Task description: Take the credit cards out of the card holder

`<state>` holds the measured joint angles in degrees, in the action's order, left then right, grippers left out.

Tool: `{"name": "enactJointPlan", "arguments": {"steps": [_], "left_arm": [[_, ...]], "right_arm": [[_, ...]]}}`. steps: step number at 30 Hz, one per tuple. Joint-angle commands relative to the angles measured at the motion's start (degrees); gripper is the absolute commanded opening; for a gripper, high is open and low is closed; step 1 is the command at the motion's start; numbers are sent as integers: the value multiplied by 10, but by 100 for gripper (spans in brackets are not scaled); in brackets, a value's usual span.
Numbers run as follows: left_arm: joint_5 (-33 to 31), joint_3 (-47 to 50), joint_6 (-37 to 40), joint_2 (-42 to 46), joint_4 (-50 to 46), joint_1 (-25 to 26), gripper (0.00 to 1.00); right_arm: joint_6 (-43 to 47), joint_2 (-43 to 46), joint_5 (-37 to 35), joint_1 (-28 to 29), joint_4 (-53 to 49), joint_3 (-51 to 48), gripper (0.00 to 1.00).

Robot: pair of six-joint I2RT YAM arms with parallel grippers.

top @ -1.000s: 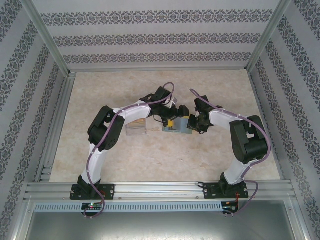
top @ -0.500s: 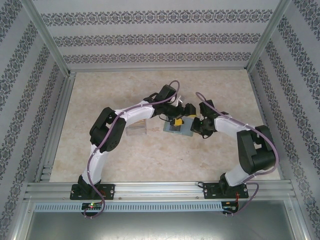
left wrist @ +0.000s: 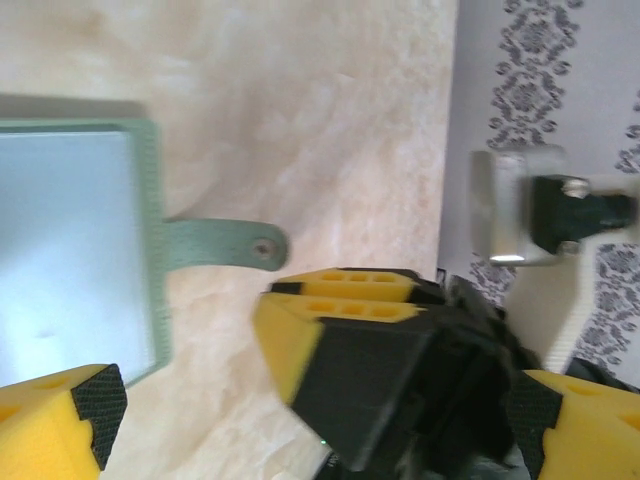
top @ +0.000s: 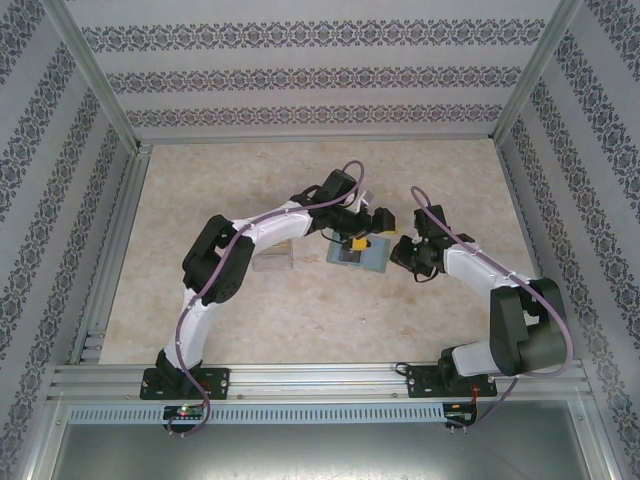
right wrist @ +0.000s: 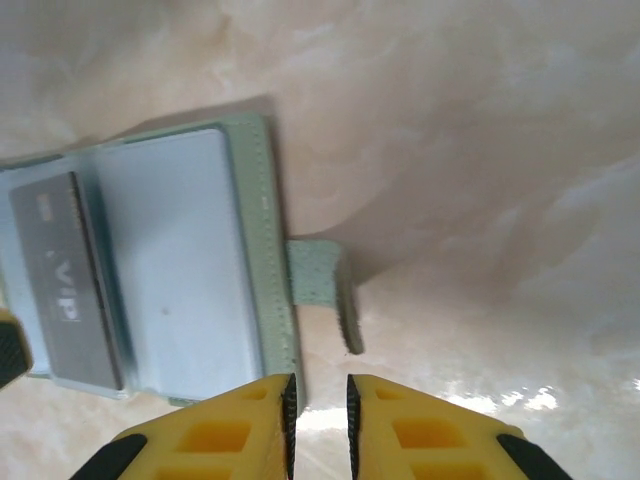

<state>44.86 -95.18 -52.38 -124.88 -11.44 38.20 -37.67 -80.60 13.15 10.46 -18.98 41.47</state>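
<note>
As the top external view has it, one card holder [top: 358,258] lies open on the table [top: 250,310], long axis left to right. The left gripper [top: 364,233] hangs over its far edge and is the nearer of the two. The right gripper [top: 408,250] sits just beside its right end. One clear box [top: 272,256] stands apart to the left.

Left wrist view: the left gripper's fingers [left wrist: 60,425] are spread wide and hold nothing. One fingertip overlaps a corner of the holder's pale panel. The strap tab [left wrist: 220,245] points toward the right gripper.

Right wrist view: the right gripper [right wrist: 318,420] is slightly open, a narrow slit between its fingers, and empty. The strap tab lies just ahead of it and the holder's panels reach away to the left. One credit card [right wrist: 60,280], dark grey and marked VIP, sits in the further panel, its long axis parallel to the fold. Whether more cards lie under it cannot be told.

Judgement: the card is not yet out, and the left gripper is better placed for the pull.
</note>
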Motion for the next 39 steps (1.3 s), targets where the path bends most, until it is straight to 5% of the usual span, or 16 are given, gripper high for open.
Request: {"name": "enactJointPlan", "arguments": {"steps": [1,18,39], "left_arm": [[-36,21,44,49,-54,-37,97],[-84,39,96,28,-140,-61,22],[-88,29,97,-21,-171,-55,19]], "right_arm": [[-20,-3,40,18,40,14,24],[-83,-143,132,64,144,65,14],[-96,-190,167,47,180,59,18]]}}
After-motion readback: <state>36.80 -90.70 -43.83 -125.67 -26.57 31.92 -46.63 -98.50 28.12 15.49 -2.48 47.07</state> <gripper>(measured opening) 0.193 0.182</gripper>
